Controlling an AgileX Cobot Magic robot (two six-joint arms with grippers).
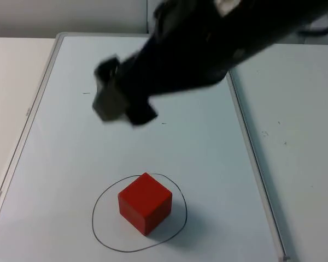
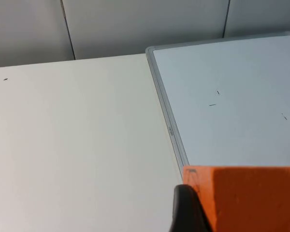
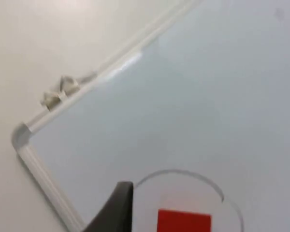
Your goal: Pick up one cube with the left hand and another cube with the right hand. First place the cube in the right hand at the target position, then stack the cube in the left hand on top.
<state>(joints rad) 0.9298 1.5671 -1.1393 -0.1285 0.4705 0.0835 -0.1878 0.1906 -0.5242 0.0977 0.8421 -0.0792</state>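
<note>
Already the red cube [image 1: 145, 203] sat inside the drawn circle [image 1: 101, 204], below the right tool [image 1: 117, 106], whose finger state I could not tell. The left tool [image 2: 188, 212] pinched an orange cube [image 2: 246, 198]; an off-centre release could tip the stack.

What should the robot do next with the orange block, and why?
Probably the right gripper should pull back first, since its arm hangs over the whiteboard above the red cube already sitting inside the drawn circle. Then the left gripper, holding the orange cube near the board's edge, can carry it over to stack on top.
</note>
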